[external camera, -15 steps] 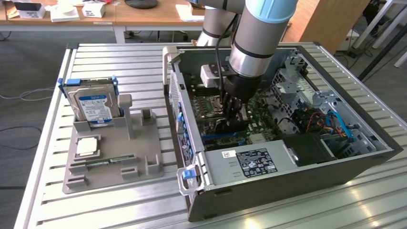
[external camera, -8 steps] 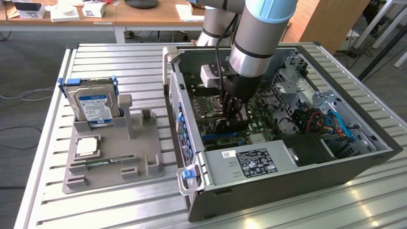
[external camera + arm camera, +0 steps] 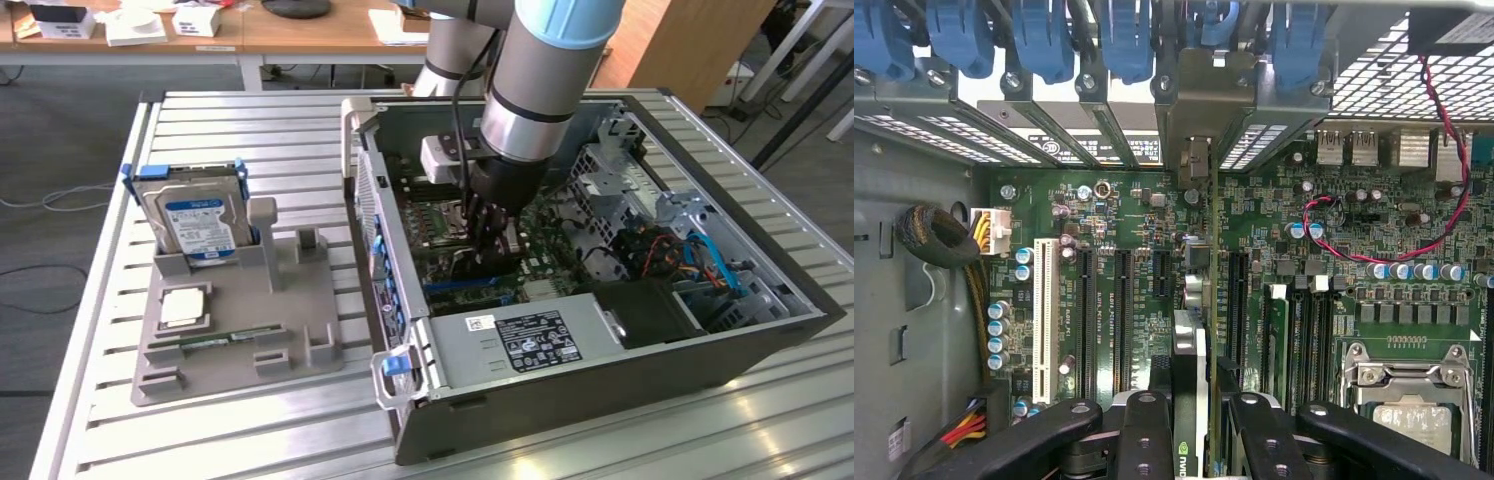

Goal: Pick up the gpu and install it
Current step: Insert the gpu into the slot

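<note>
Right, exterior view: your gripper (image 3: 487,240) is down inside the case (image 3: 587,400), over the middle of the motherboard (image 3: 441,215), nearer the case's rear wall than its front. The holder (image 3: 227,345) sits on the table (image 3: 200,120) toward the edge on the exterior view's left. It carries the hard drive (image 3: 198,215), and its tall uprights stand bare. What is between the fingers is too dark to read from here.

Wrist view: the gpu (image 3: 1189,345) is seen edge-on, clamped between the fingers (image 3: 1144,425), with the jaws partly closed and pressing both its faces. So pick-up is done. The card stands upright over the motherboard (image 3: 1124,200), running along the row of black slots (image 3: 1122,300). It lies between two of them, well clear of the white slot (image 3: 1041,300). Its bracket end points at the rear-wall openings under the blue latches (image 3: 1129,40).

Judged from this, install is under way: the card is lined up but you haven't let go. I can't tell whether the edge connector is seated, because the card's own body hides that contact.
</note>
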You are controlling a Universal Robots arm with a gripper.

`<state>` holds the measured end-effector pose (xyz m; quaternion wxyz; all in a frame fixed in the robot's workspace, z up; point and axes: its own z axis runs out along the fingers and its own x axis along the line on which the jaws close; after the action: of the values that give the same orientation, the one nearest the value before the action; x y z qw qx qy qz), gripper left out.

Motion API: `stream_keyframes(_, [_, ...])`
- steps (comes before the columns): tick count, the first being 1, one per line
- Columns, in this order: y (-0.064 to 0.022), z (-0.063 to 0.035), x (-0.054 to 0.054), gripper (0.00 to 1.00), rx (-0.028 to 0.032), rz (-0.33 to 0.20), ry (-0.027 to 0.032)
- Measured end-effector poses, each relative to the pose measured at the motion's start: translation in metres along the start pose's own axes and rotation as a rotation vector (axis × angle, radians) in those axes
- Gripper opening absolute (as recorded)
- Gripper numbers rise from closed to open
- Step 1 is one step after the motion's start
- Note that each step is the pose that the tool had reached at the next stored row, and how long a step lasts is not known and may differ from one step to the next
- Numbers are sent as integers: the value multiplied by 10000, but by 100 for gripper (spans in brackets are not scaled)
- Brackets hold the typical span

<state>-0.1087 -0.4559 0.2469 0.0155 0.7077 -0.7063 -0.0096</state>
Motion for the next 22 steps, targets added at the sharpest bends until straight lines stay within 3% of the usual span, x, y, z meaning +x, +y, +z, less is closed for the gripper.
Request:
stream_keyframes(13, [0,0,0,27,-1,-4,-117])
stream_keyframes(22, [0,4,0,27,0,-4,-117])
